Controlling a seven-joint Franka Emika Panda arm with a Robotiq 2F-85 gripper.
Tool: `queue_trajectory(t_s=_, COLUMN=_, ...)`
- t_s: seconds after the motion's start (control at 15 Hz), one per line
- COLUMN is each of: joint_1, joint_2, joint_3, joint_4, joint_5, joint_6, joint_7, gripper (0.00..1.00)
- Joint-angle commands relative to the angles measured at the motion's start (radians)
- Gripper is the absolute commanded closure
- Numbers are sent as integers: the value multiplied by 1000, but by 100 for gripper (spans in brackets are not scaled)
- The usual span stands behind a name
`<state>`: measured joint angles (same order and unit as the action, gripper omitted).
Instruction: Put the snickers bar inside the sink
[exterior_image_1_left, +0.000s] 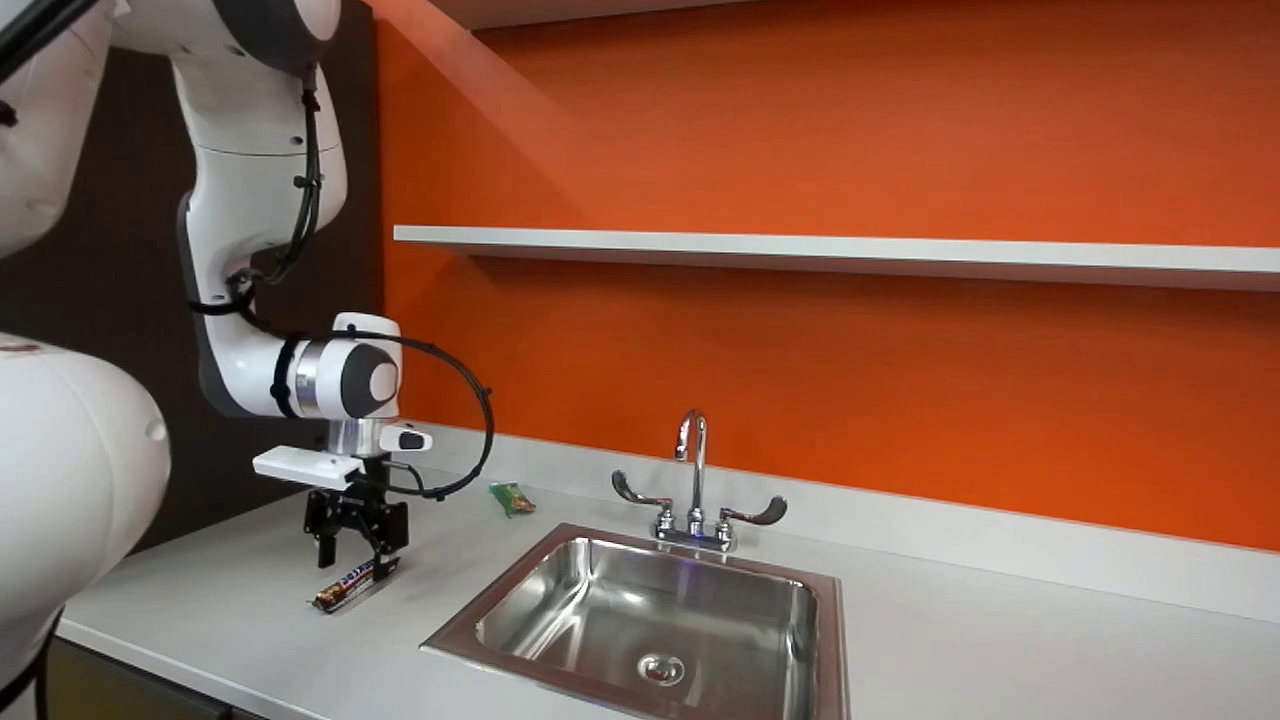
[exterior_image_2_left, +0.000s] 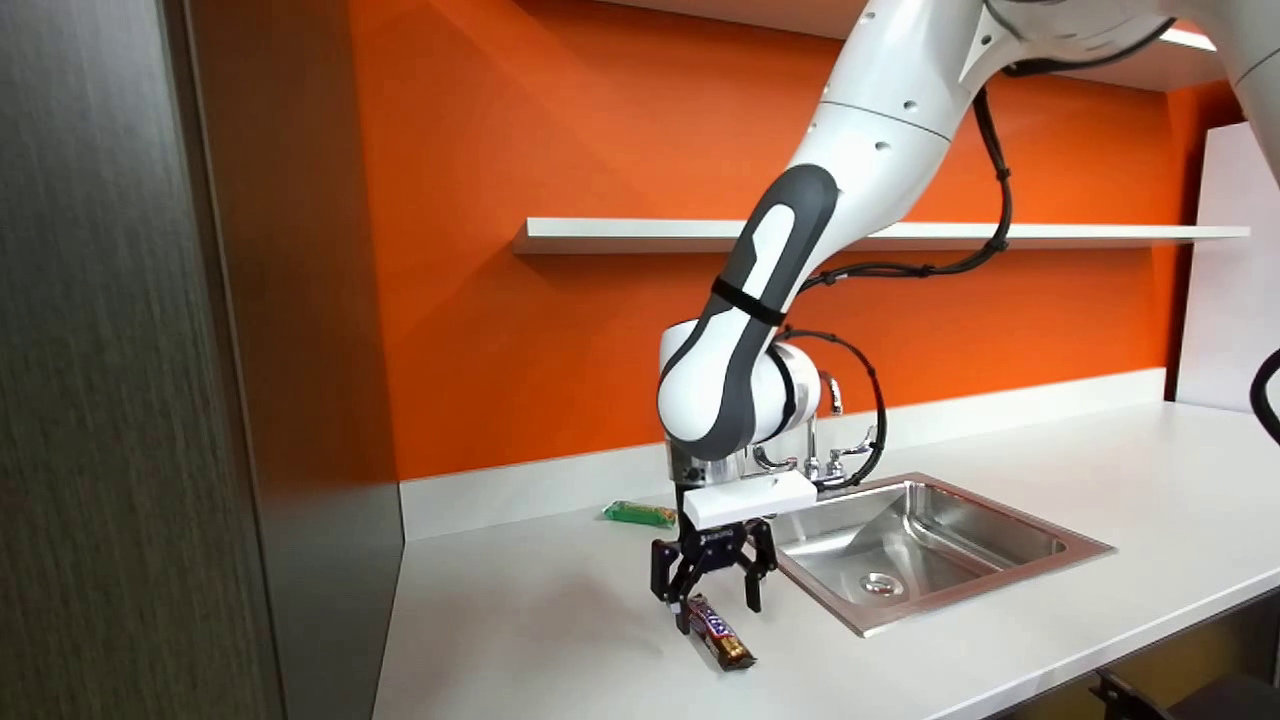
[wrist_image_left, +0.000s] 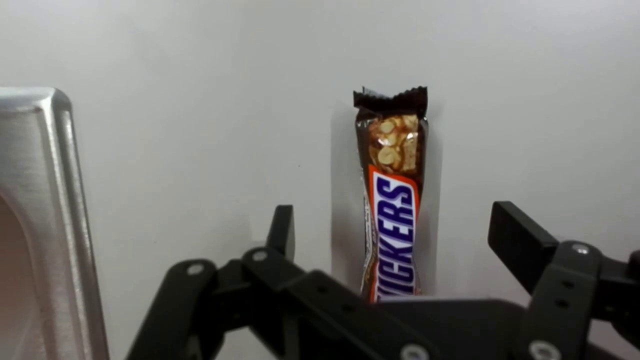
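White-and-grey arm (exterior_image_1_left: 250, 180) is cut off in part at the edges of both exterior views. Forearm (exterior_image_2_left: 860, 170) is slanted downward in an exterior view; wrist (exterior_image_1_left: 345, 380) is bent so that gripper (exterior_image_1_left: 354, 564) is pointed approx. straight down. Fingers (wrist_image_left: 520, 245) are spread well apart (gap plainly seen in wrist view). Black cable (exterior_image_1_left: 489, 420) is strapped along the forearm, then looped out past the wrist & brought back nr. gripper's top.
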<state>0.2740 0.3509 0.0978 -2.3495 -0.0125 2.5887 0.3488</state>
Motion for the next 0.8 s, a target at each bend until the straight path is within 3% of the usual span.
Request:
queue_trajectory(t_s=0.0, joint_1=19, joint_2=17, joint_3=-20, joint_4=20, joint_5=-26, joint_6=6, joint_7=45, gripper=0)
queue_trajectory(t_s=0.73, joint_1=23, joint_2=42, joint_3=-40, joint_4=42, joint_5=-25, joint_6=5, joint_7=56, gripper=0)
